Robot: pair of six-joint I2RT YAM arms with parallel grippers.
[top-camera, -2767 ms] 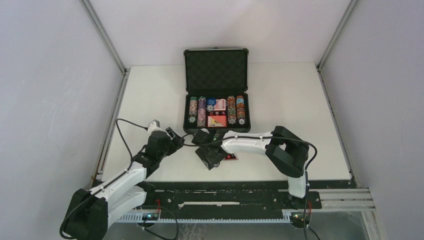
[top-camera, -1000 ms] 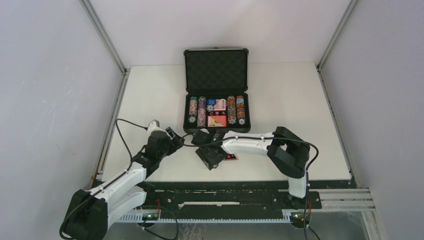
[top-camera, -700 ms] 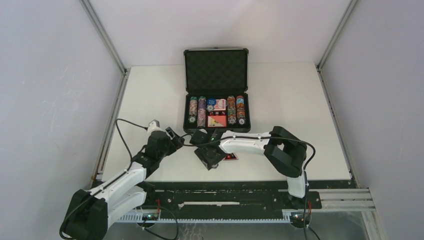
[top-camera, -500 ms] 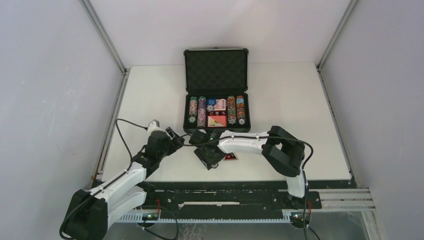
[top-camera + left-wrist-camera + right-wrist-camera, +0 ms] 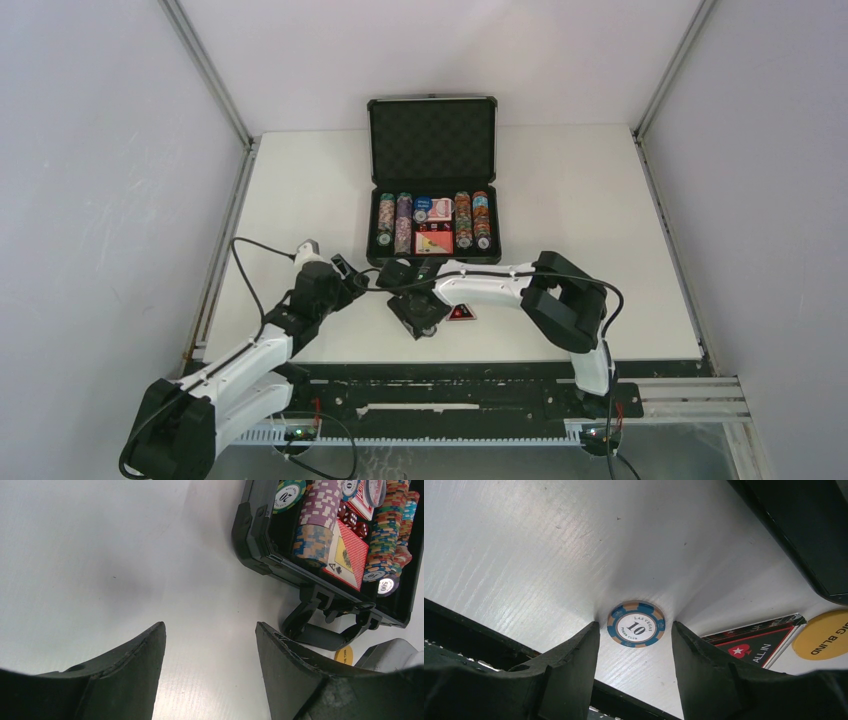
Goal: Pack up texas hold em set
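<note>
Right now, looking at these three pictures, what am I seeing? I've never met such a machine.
A robot's left arm and right arm are bolted at the near edge of a white table. The wide picture comes from a camera above and behind them; the other two come from cameras on the wrists, so the dark shapes at the bottom are each arm's own fingers. An open black case holds rows of poker chips and red card boxes. The left gripper is open and empty, near the case's corner. The right gripper is open, its fingers either side of a blue chip marked 10 lying flat on the table. Beside it lie an ALL IN plaque and a yellow BIG BLIND button. Nothing is held.
</note>
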